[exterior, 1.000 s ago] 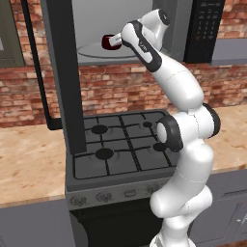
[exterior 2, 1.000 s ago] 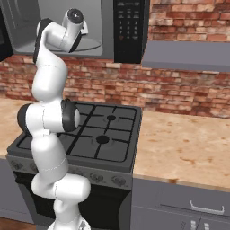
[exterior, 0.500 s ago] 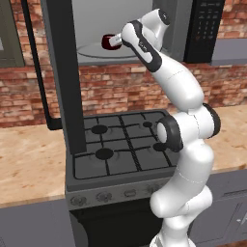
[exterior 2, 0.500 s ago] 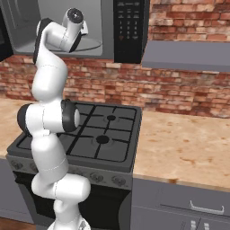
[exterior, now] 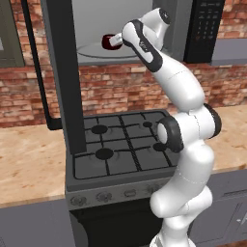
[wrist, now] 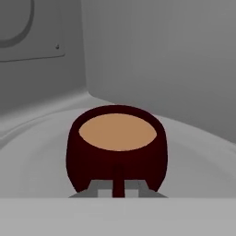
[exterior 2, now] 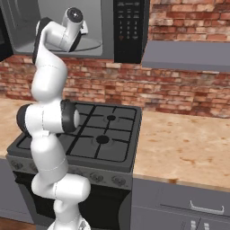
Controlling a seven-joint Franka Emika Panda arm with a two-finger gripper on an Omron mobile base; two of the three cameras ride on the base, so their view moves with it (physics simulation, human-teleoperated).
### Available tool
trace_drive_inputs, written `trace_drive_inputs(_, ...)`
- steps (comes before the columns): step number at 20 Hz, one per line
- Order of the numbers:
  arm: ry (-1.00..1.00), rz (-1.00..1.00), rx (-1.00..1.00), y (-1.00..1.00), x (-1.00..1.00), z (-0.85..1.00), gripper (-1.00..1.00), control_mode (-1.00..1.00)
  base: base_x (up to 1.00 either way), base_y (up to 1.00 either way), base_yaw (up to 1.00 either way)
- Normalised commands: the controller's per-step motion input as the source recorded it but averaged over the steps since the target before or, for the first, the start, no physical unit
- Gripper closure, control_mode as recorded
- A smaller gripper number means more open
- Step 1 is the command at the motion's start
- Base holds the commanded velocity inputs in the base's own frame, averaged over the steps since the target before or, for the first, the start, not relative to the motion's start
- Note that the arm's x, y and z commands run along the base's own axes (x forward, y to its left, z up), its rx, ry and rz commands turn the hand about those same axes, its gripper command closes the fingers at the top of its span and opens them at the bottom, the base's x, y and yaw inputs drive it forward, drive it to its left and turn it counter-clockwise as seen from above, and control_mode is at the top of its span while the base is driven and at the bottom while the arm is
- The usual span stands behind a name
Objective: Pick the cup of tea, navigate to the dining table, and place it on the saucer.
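The cup of tea (wrist: 117, 152) sits inside the open microwave (exterior: 91, 29), upright on the round grey turntable (wrist: 41, 156), w/ its flat light-brown liquid surface level and its small handle turned toward the camera in the hand view. The gripper (wrist: 118, 190) is right at that handle — jaws pressed together, pinching the handle between the two small tips at the bottom of the hand view, so the cup of tea is held by its handle while its base is at the turntable; can't tell if it is lifted clear or resting. In the left base view the maroon cup (exterior: 108, 41) shows just beyond the wrist, at the front part of the microwave cavity, with the white arm (exterior: 178, 96) reaching up and leftward into the opening. The microwave door (exterior: 60, 72) hangs swung open, a tall dark panel w/ a long black handle bar (exterior: 36, 72) on its left side, covering part of the stove. In the right base view the arm's upper link (exterior 2: 58, 38) goes into the cavity beside the black control panel (exterior 2: 130, 29). Below is the black gas stove (exterior 2: 96, 134) w/ four burners and a row of knobs (exterior: 116, 195) — the light stone-patterned desk (exterior 2: 184, 148) runs on both sides, red brick wall (exterior 2: 179, 90) behind. A grey hood-like shelf (exterior 2: 184, 56) sticks out right of the microwave.
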Motion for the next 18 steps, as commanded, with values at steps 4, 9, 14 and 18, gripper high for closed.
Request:
trace_drive_inputs(4, -0.06, 0.0, 0.0, 0.0, -0.54, 0.11, 1.0, -1.0, 0.0, 0.0, 0.0)
trace_drive_inputs(9, -0.13, 0.0, 0.0, 0.0, -0.76, 0.15, 1.0, -1.0, 0.0, 0.0, 0.0)
trace_drive_inputs(14, -0.14, 0.0, 0.0, 0.0, -0.89, 0.05, 1.0, -1.0, 0.0, 0.0, 0.0)
trace_drive_inputs(18, -0.16, 0.0, 0.0, -0.05, -1.0, 0.01, 1.0, -1.0, 0.0, 0.0, 0.0)
